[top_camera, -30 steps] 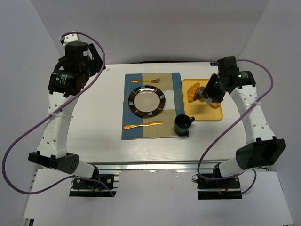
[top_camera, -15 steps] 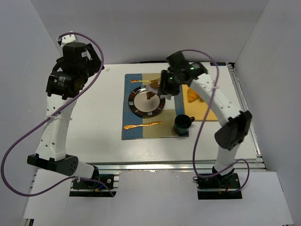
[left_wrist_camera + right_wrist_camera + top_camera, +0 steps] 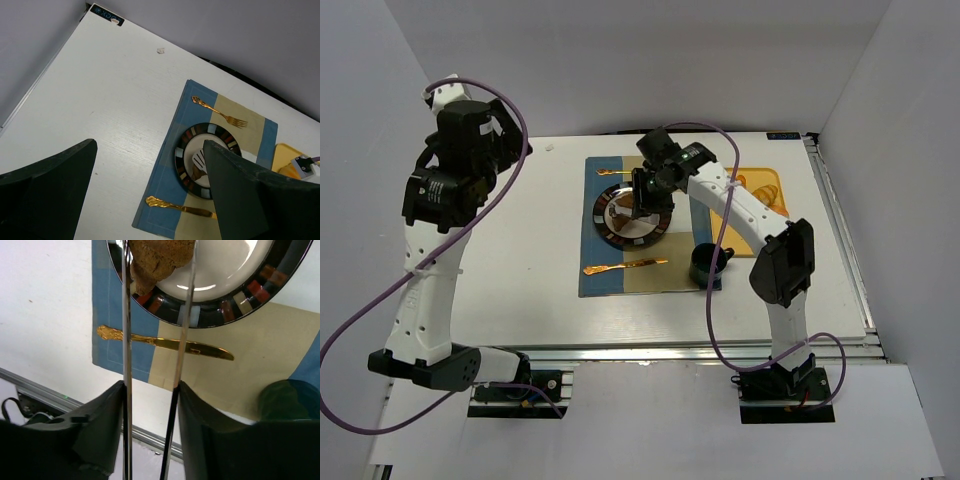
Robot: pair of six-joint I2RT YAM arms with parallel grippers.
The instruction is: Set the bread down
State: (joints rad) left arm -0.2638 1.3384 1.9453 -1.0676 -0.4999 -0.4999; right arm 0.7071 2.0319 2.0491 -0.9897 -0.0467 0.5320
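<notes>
A brown piece of bread (image 3: 157, 260) is pinched in the tips of metal tongs (image 3: 126, 340), low over the left part of the white plate with a dark patterned rim (image 3: 260, 282). My right gripper (image 3: 150, 387) is easing open on the tongs' two arms. In the top view the right gripper (image 3: 645, 190) is over the plate (image 3: 603, 228), with the bread (image 3: 623, 210) at its inner left. The left wrist view shows the bread (image 3: 198, 173) under the tongs' slotted head (image 3: 200, 159). My left gripper (image 3: 150, 200) is open and empty, held high over the table's left side (image 3: 445, 185).
The plate lies on a blue and tan placemat (image 3: 592, 275) with a gold fork (image 3: 620, 172) behind it and a gold knife (image 3: 625, 267) in front. A dark cup (image 3: 708, 265) stands at the mat's front right. A yellow tray (image 3: 750, 177) holding another pastry (image 3: 767, 192) is at the right.
My right arm has swung left from the yellow tray to over the plate, carrying the bread in the tongs. The left arm has drawn slightly left.
</notes>
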